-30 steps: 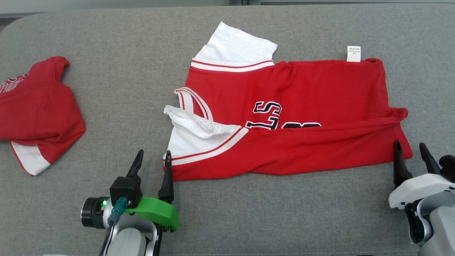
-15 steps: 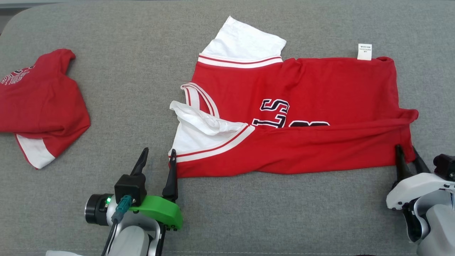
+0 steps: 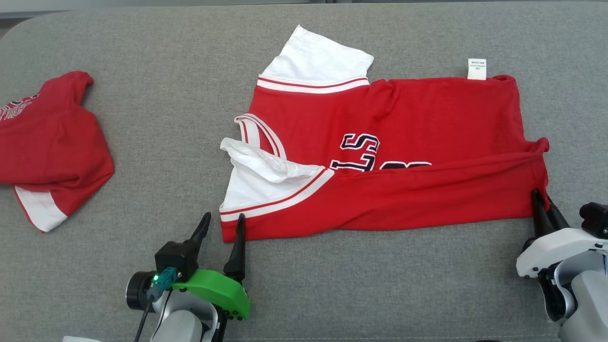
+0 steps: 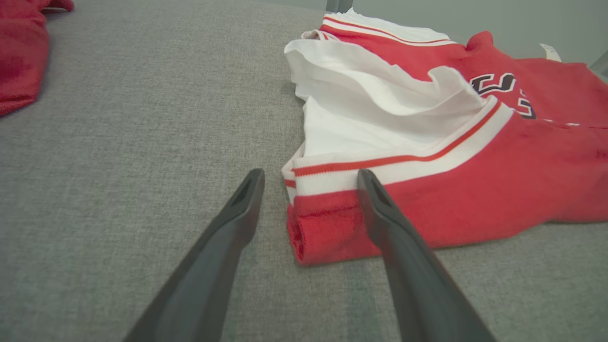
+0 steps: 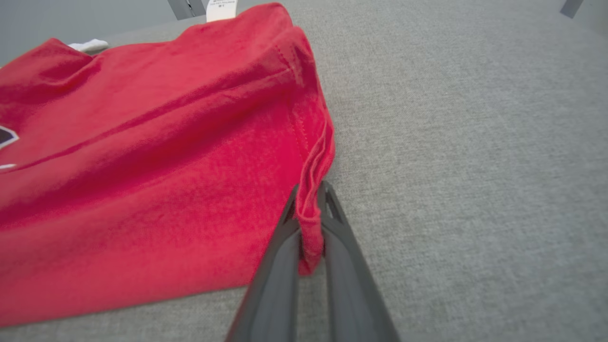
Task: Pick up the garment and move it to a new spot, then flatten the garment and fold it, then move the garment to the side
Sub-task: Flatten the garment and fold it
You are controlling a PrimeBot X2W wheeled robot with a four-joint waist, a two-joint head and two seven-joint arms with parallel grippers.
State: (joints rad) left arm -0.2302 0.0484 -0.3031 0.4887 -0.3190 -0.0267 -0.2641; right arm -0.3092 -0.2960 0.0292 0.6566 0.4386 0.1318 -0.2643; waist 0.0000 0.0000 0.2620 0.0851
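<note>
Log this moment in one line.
left claw: open at jersey corner | right claw: shut on jersey hem | stage: gripping to fold

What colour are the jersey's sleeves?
White, trimmed with a red stripe; the near sleeve shows best in the left wrist view.

The worktop (image 3: 142, 118) is covered in a plain grey cloth with a woven look. Its far left corner is round. Behind the far edge is a pale grey wall (image 4: 451, 14), and the light is soft and even.
</note>
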